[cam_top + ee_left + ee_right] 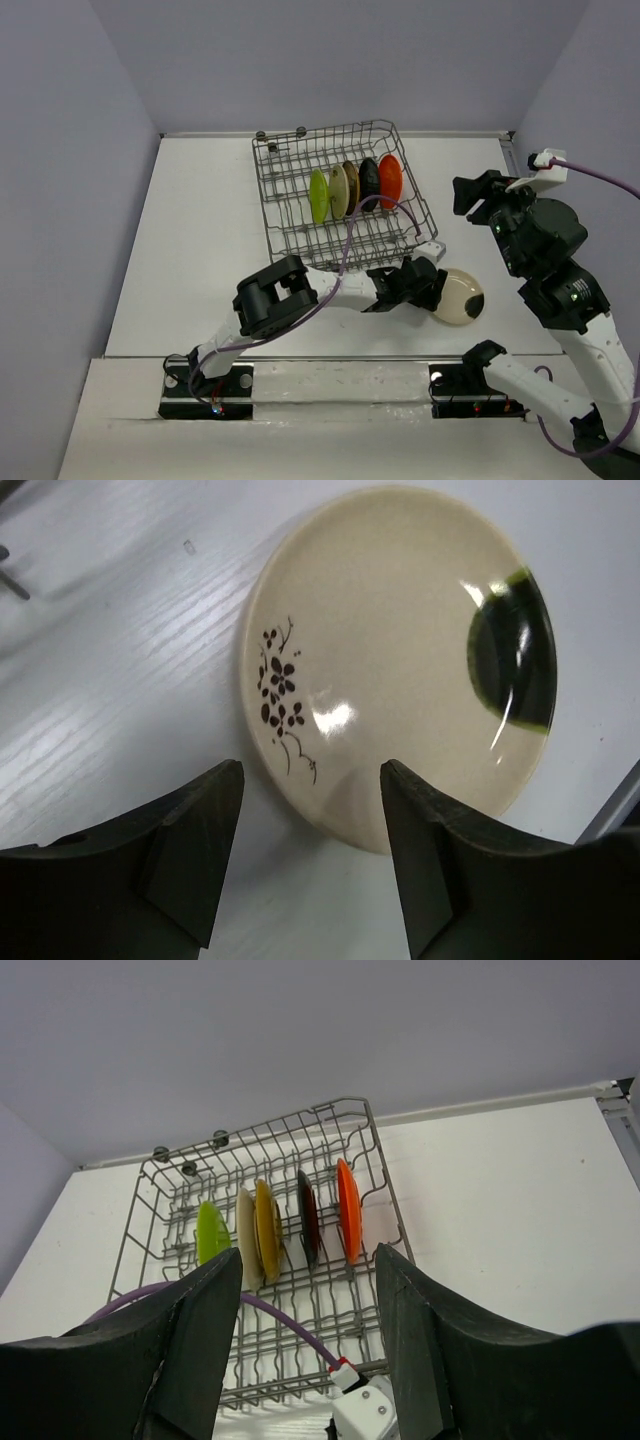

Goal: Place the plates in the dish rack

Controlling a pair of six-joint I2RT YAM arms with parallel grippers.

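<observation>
plates (pixel 351 187), top view first: five stand on edge in one row between the tines of the dish rack (pixel 268 215), which keeps them upright and apart. the sixth, the cream plate (pixel 460 298) with a black patch, lies flat on the table (pixel 200 260). it is just in front of the left gripper (pixel 436 287) and outside the rack, near its corner. the right gripper (pixel 472 195) hangs in the air well to the side of the rack, away from the cream plate, i think to leave room for the other one.

from the left wrist view, the jaws stand apart and touch nothing. the near rim of the cream plate lies just ahead of them, about in the middle of the gap. this looks like lining up on the rim, because a flat plate can only be taken by its edge.

from the right wrist view, the jaws are also apart with nothing between them. far ahead of the fingers is the rack with the five plates, and there is room beside the lime green plate (pixel 210 1232), where the last one could go.
</observation>
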